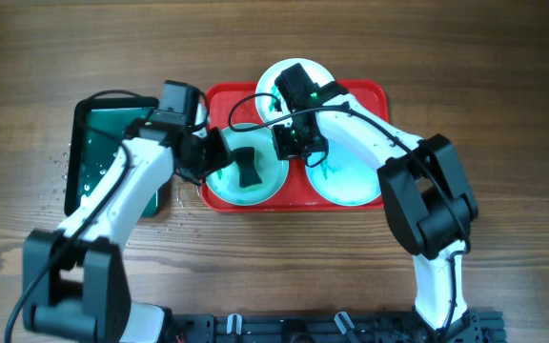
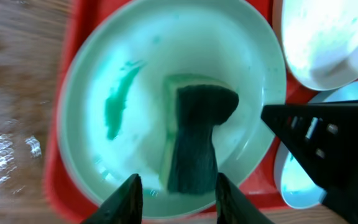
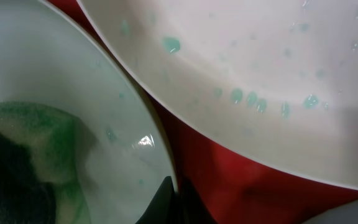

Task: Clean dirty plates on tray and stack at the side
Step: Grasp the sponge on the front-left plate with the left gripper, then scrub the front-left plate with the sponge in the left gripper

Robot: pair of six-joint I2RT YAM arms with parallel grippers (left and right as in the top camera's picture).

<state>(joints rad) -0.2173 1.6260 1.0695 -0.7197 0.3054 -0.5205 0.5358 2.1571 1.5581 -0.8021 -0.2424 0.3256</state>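
Note:
The red tray point(image 1: 370, 95) holds three plates. The white plate point(image 1: 324, 74) lies at the back and shows teal drops in the right wrist view point(image 3: 260, 74). One pale aqua plate point(image 1: 225, 186) lies front left, with a teal smear in the left wrist view point(image 2: 123, 93). The other aqua plate point(image 1: 351, 181) lies front right. A dark green sponge point(image 1: 248, 167) lies in the left aqua plate point(image 3: 104, 124). My left gripper point(image 2: 178, 196) is open just short of the sponge point(image 2: 194, 137); overhead it sits at the plate's left edge point(image 1: 219, 157). My right gripper point(image 3: 178, 198) is shut on that plate's right rim point(image 1: 289, 152).
A smaller dark green tray point(image 1: 98, 143) with water in it lies left of the red tray, and water drops dot the wood beside it. The right arm point(image 1: 389, 143) reaches across the red tray's right half. The right gripper's black body point(image 2: 328, 134) shows in the left wrist view.

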